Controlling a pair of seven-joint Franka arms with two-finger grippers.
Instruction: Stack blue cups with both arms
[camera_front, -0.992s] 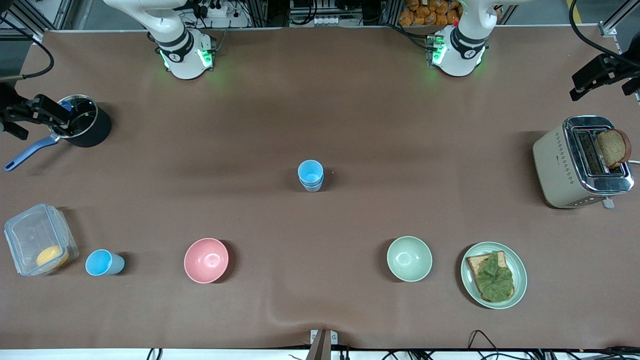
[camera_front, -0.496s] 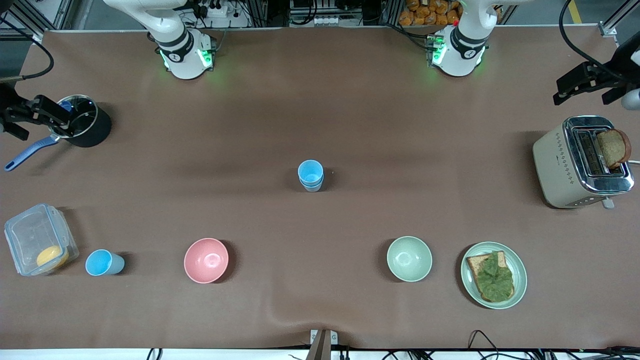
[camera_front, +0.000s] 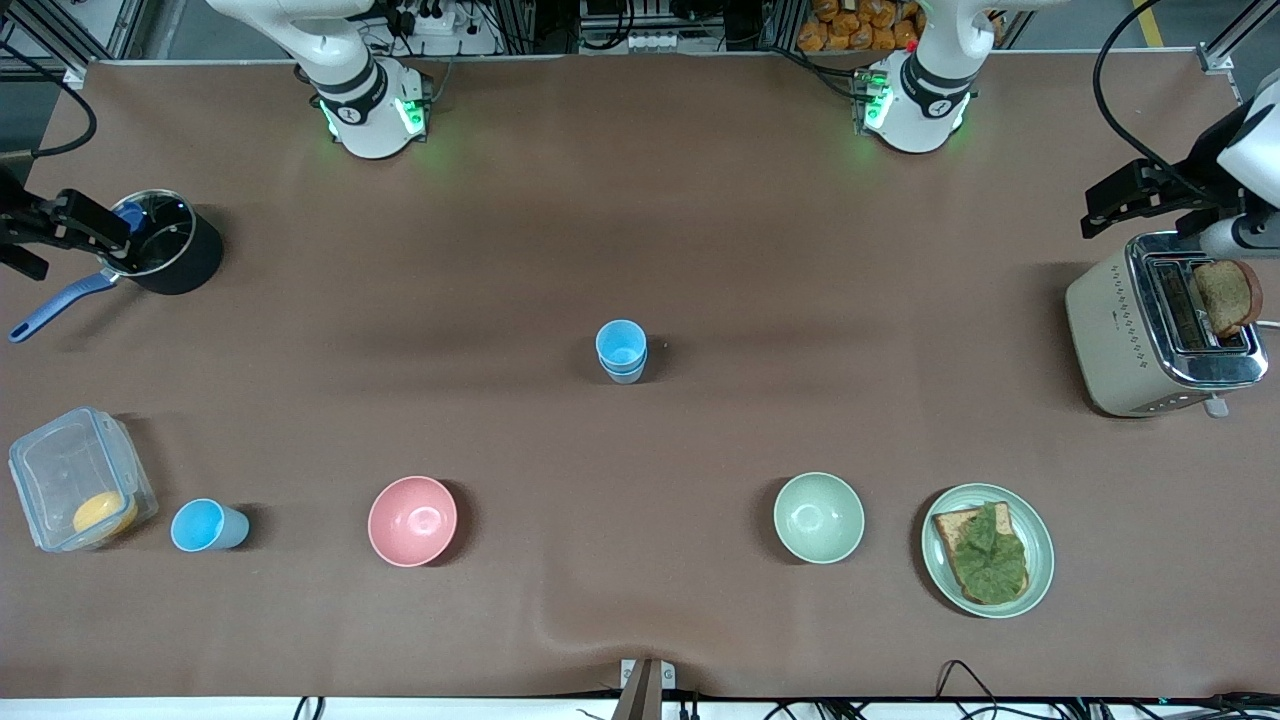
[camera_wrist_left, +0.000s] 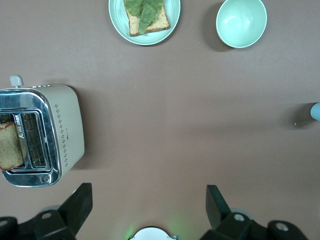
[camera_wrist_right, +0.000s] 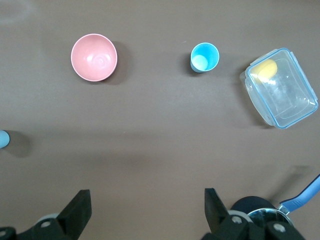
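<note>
Mid-table, stacked cups (camera_front: 621, 351) — both grippers far off.

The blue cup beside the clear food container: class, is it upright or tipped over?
Upright. The blue cup shows its round open mouth to the overhead camera, and the right wrist view looks straight down to its base, beside the container.

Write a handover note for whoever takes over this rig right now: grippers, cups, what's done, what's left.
Left gripper: open, empty, up beside the toaster at the left arm's end of the table.
Right gripper: open, empty, over the black pot at the right arm's end.
Cups: two blue cups already nested as a stack mid-table. A third blue cup stands alone, upright, beside the clear container, nearer the front camera.
Done: one stacking step, judging by the nested pair.
Left: possibly add the lone cup to the stack; the right arm looks closer to it.
</note>
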